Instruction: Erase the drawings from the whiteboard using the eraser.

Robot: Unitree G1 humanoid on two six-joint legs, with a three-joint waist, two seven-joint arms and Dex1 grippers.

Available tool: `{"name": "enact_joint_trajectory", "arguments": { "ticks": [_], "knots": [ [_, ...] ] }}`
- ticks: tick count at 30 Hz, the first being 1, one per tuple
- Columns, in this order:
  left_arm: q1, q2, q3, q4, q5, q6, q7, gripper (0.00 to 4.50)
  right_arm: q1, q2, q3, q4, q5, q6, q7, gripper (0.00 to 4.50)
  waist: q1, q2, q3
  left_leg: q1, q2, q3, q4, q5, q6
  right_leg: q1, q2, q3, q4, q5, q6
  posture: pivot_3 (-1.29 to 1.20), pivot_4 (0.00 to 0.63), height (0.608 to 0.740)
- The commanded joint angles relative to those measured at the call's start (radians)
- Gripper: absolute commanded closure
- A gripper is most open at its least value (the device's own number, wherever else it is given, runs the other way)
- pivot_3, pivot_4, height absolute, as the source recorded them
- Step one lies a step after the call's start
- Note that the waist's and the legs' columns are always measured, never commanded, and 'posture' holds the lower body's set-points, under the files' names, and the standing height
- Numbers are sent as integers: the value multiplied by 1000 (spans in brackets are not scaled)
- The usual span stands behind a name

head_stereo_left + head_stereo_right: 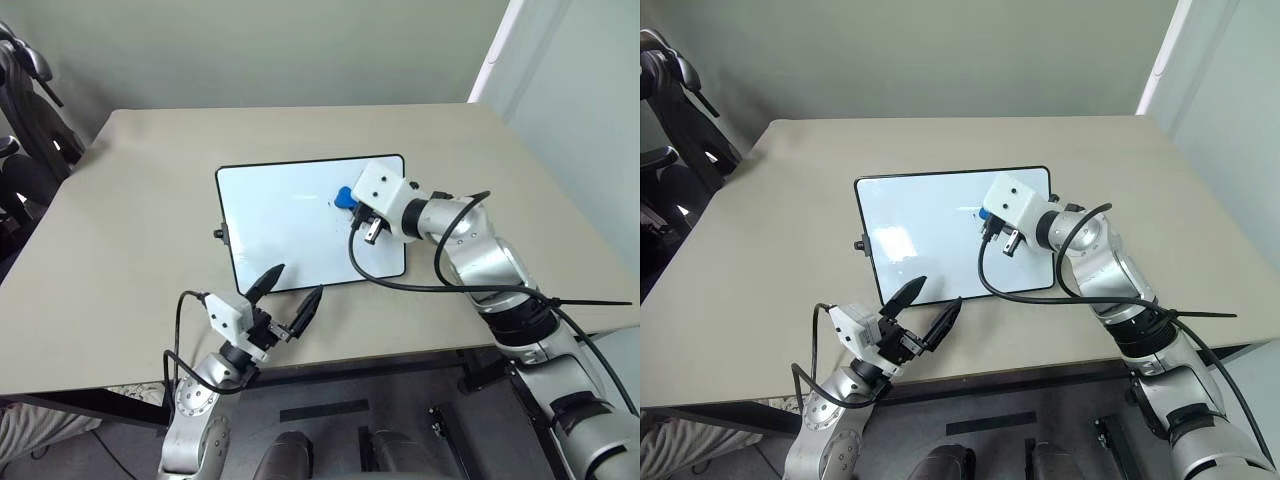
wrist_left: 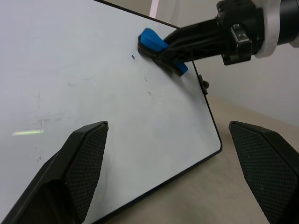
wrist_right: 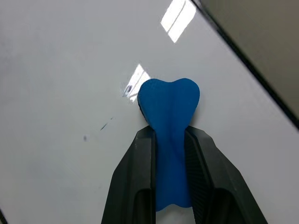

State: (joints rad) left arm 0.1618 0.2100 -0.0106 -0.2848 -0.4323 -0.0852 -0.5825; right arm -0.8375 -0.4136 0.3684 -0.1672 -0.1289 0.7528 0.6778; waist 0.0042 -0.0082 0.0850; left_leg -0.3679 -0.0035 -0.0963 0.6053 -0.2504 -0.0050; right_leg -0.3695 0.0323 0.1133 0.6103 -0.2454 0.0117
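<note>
Beige table (image 1: 120, 230), whiteboard (image 1: 290, 225), right hand (image 3: 170, 140) clamping eraser (image 3: 170, 116), faint specks (image 3: 105, 126) close-up, left hand (image 1: 285, 295) spread empty.

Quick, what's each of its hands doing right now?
Left tool: open, holding nothing.
Right tool: closed on the blue eraser, over the whiteboard.

The right arm reaches in from the lower right of the frame toward the centre, its gripper (image 3: 170, 140) clamped on something blue. At lower left, the left gripper (image 1: 290, 295) is raised, fingers spread apart, holding nothing.
</note>
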Motion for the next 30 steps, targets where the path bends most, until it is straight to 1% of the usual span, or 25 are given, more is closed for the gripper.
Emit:
{"name": "enact_joint_trajectory", "arguments": {
  "ticks": [1, 5, 10, 20, 23, 30],
  "knots": [
    [-6, -5, -1, -30, -5, -14, -3, 0, -15, 9, -22, -42, 12, 3, -3, 3642, 0, 0, 0, 0, 0, 0, 0, 0, 0, 0, 0, 0, 0, 0, 0, 0, 150, 740],
    [0, -6, -2, -40, -2, -15, 2, 0, 13, 22, -3, -40, 40, 7, 25, 3642, 0, 0, 0, 0, 0, 0, 0, 0, 0, 0, 0, 0, 0, 0, 0, 0, 150, 740],
    [9, -3, 4, -51, -6, -15, 6, 0, 37, 22, 32, -42, 39, -4, 47, 3642, -2, 0, 0, 1, 0, 0, 0, 0, 0, 0, 0, 0, 0, 0, 0, 0, 150, 740],
    [22, -2, 5, -66, -9, -12, 8, 0, 69, -11, 92, -47, 28, 5, 109, 3642, -2, 0, 0, 1, 0, 0, 0, 1, 0, 0, 0, 0, 0, -1, 0, 0, 150, 740],
    [23, -2, 6, -67, -11, -12, 7, 0, 62, -19, 90, -42, 26, 4, 117, 3642, -2, 0, 0, 1, 0, 0, 0, 1, 0, 0, 0, 0, 1, -1, 0, 0, 150, 740],
    [22, 2, 9, -71, -14, -9, 5, 0, 12, 0, 30, -3, 24, 0, 76, 3642, -2, 0, 0, 0, 0, 0, 0, 1, 0, 0, 0, 0, 1, -1, 0, 0, 150, 740]
  ]
}}
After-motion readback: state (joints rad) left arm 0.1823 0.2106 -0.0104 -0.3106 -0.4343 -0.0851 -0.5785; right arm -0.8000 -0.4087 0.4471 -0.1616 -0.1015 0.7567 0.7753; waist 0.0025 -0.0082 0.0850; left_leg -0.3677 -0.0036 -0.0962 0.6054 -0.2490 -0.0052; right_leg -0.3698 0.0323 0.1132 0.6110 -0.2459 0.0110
